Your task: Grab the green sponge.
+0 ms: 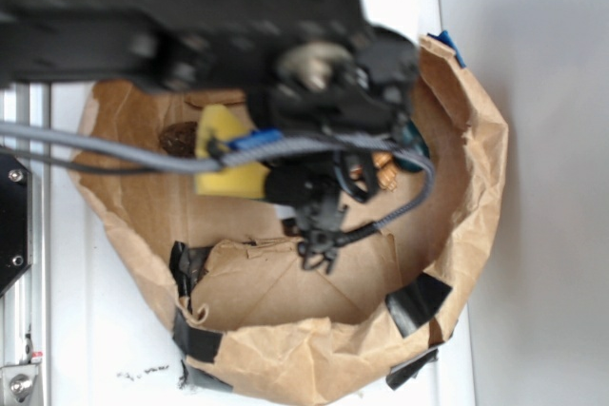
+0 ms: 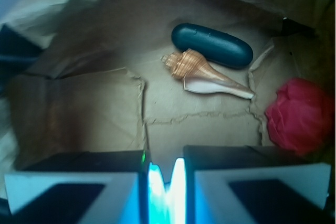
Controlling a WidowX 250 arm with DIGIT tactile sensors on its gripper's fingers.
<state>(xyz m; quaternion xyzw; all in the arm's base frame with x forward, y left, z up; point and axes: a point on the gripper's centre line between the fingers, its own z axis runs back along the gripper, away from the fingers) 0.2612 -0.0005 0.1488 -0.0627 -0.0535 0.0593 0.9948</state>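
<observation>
exterior view first: you will find the green sponge (image 1: 228, 154), a yellow ragged foam wedge, inside the paper bag (image 1: 285, 349) toward its left side, partly hidden behind the arm and cable. steer the pincer (image 1: 319, 256) left toward it before descending.

wrist view: no sponge shows, only the dark capsule (image 2: 212, 44), seashell (image 2: 202, 73) and red wad (image 2: 295, 115). the pincer (image 2: 166, 182) looks nearly closed and empty, though blur makes this uncertain; open it first.

seashell (image 2: 202, 73) beside dark green capsule (image 2: 211, 44)
</observation>
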